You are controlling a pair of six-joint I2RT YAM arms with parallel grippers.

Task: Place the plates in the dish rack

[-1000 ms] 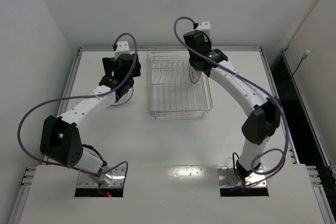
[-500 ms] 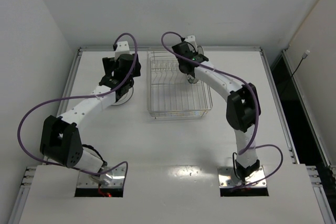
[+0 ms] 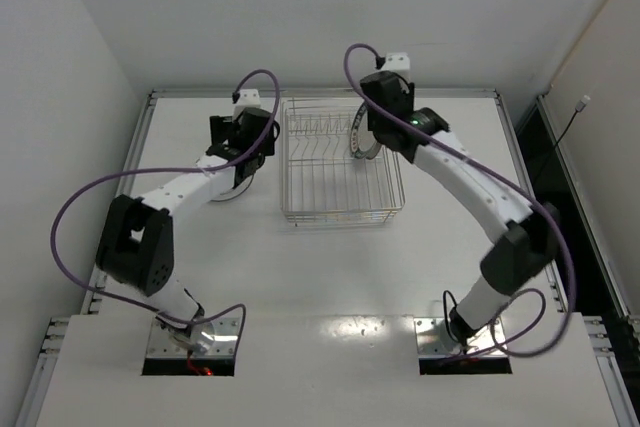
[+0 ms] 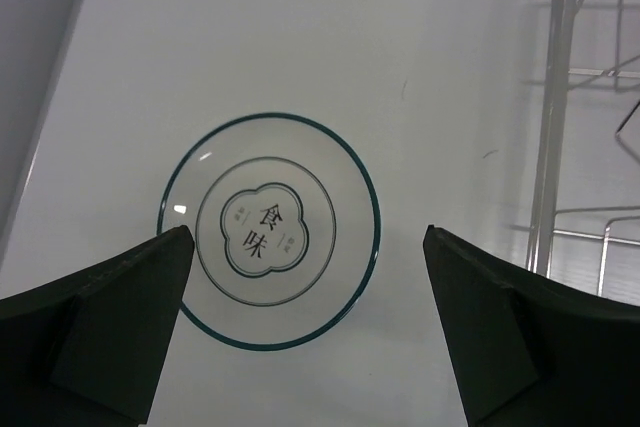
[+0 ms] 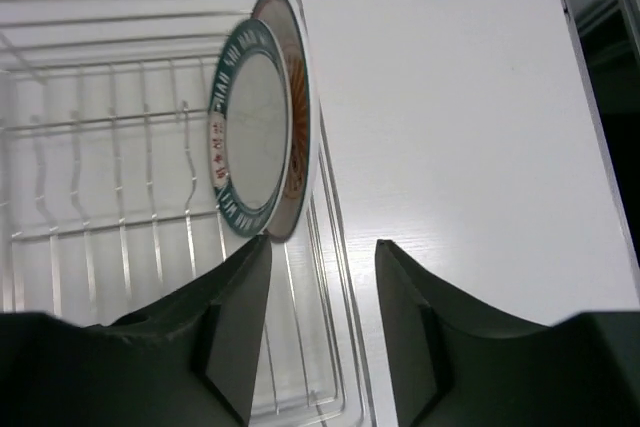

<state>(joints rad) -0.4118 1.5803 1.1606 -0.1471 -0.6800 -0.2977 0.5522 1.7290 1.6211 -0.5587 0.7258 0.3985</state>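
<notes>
Here the left hand (image 4: 308, 235), fingers apart, hovers over the flat plate (image 4: 268, 232); pinched badly, it may skid along the surface (image 4: 250, 27). The right hand (image 5: 322, 245) is likewise apart.

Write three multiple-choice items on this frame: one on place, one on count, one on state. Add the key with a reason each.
1. Where is the teal-edged plate?
A) standing in the rack
B) flat on the table, left of the rack
C) held by the right arm

2. How many plates stand on edge in the rack?
A) none
B) one
C) two

3. How are the left jaws?
A) open, above the teal-edged plate
B) shut on its rim
C) shut, inside the rack

Key:
1 B: the left wrist view shows it lying flat, with rack wires at the picture's right edge.
2 C: the lettered plate stands with the brown-patterned plate right behind it.
3 A: the jaws sit wide apart and grip nothing.
</notes>
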